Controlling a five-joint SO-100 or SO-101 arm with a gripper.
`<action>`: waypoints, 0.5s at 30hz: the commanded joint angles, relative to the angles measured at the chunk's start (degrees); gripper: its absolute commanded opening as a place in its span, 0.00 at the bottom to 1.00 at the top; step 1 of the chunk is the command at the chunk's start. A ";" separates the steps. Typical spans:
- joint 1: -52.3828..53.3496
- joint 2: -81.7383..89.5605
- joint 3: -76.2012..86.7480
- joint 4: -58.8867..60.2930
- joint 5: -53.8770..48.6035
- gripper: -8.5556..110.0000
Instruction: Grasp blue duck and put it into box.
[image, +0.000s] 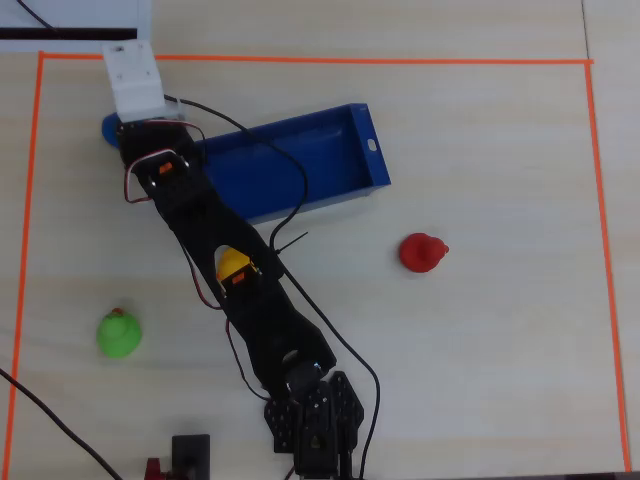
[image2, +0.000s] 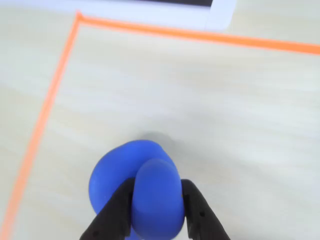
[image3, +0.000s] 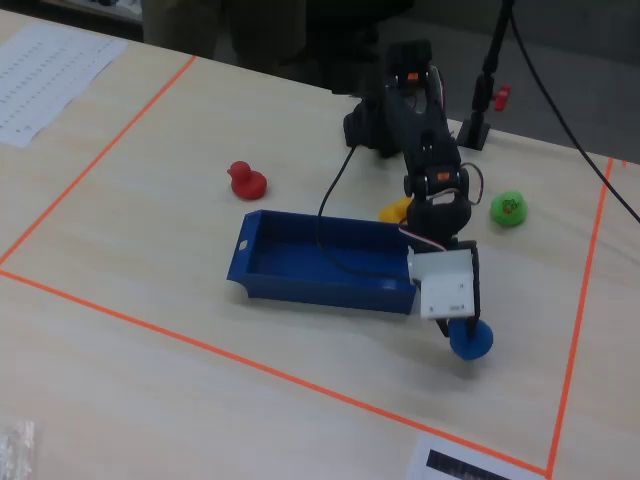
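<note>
The blue duck (image2: 142, 182) fills the lower middle of the wrist view, with my gripper (image2: 155, 207) shut on it, one black finger on each side of its head. In the overhead view only a sliver of the blue duck (image: 109, 127) shows at the upper left, beside the arm's white camera mount. In the fixed view the blue duck (image3: 470, 339) hangs above the table in the gripper (image3: 462, 325), just right of the box. The box (image: 300, 165) is a dark-blue tray lying right of the gripper; it also shows in the fixed view (image3: 320, 262).
A yellow duck (image: 233, 263) sits partly under the arm. A green duck (image: 119, 333) is at lower left and a red duck (image: 423, 252) right of the box. Orange tape (image: 320, 61) borders the work area; its corner (image2: 77, 17) is close ahead of the gripper.
</note>
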 joint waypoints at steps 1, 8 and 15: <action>2.37 10.55 -10.02 8.00 2.37 0.07; 8.09 28.74 2.46 19.16 -2.81 0.07; 17.67 47.20 36.83 17.49 -9.05 0.07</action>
